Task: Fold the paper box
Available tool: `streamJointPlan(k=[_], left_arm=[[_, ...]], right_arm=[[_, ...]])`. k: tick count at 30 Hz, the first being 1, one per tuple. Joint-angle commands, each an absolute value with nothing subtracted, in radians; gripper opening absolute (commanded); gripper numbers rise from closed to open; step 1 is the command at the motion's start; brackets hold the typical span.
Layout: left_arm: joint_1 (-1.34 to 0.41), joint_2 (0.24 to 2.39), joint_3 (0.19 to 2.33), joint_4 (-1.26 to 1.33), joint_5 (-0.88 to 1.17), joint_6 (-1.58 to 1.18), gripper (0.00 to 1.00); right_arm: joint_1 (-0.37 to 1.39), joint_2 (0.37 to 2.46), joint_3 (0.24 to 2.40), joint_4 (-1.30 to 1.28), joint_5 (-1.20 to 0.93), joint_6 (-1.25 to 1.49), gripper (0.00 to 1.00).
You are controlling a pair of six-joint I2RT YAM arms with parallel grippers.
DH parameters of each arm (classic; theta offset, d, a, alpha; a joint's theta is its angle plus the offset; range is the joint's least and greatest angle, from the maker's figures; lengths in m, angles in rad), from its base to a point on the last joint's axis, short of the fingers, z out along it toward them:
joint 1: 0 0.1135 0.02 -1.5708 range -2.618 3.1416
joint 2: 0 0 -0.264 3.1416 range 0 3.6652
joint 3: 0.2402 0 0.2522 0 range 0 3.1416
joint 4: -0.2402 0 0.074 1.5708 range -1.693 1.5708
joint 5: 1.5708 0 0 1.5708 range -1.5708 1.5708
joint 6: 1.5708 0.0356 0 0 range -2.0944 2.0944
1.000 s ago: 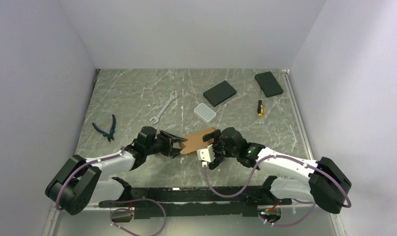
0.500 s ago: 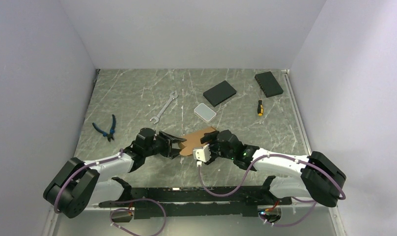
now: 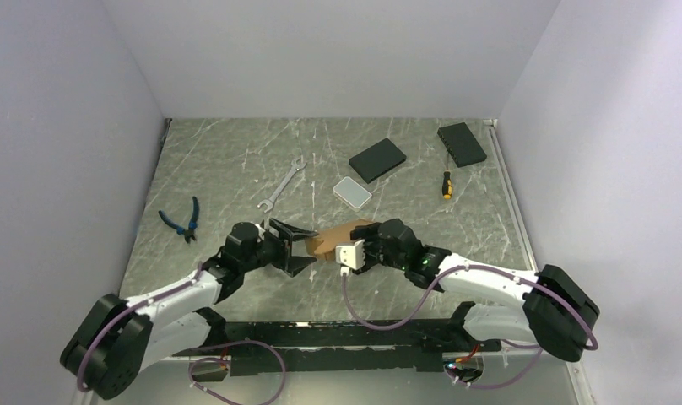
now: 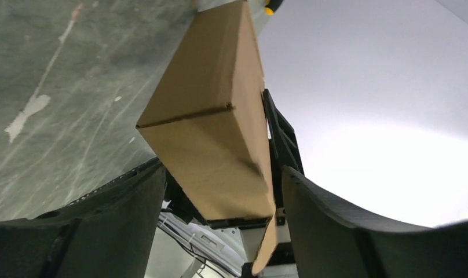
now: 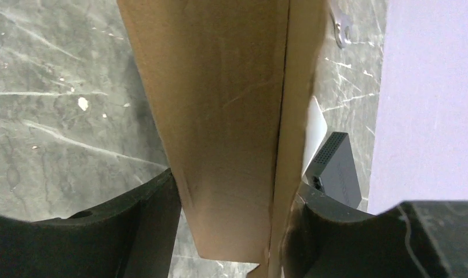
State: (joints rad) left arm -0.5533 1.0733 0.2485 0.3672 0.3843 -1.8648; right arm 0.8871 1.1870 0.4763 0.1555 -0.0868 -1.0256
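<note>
Near the table's (image 3: 236,152) front edge the paper box (image 3: 333,236) hangs between both arms: the right gripper (image 5: 234,197) is clamped across one end to steady it, while the left gripper's (image 3: 295,245) jaws are spread loosely round the other, holding nothing. Beyond, a white case (image 3: 352,192), wrench (image 3: 283,183), screwdriver (image 3: 446,184) and black slab (image 3: 377,159) lie on the table, blocking nothing.

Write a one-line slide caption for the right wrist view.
Right gripper grips the brown paper box by its sides, marbled table behind.
</note>
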Motion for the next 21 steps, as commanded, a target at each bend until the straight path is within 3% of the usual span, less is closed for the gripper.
streamJointPlan(k=[1, 5, 14, 21], left_arm=[[-0.548, 0.944, 0.271, 0.231, 0.335, -1.759, 0.83], [-0.528, 0.786, 0.317, 0.020, 0.272, -1.633, 0.92], [-0.499, 0.511, 0.411, -0.320, 0.139, -1.328, 0.99], [-0.499, 0.426, 0.420, -0.403, 0.122, -1.238, 1.00]], right_arm=[[0.848, 1.120, 0.536, 0.135, -0.160, -0.931, 0.59], [0.807, 1.101, 0.567, 0.087, -0.252, -0.847, 0.58], [0.667, 1.068, 0.646, 0.008, -0.483, -0.614, 0.57], [0.557, 1.109, 0.692, 0.007, -0.700, -0.353, 0.57]])
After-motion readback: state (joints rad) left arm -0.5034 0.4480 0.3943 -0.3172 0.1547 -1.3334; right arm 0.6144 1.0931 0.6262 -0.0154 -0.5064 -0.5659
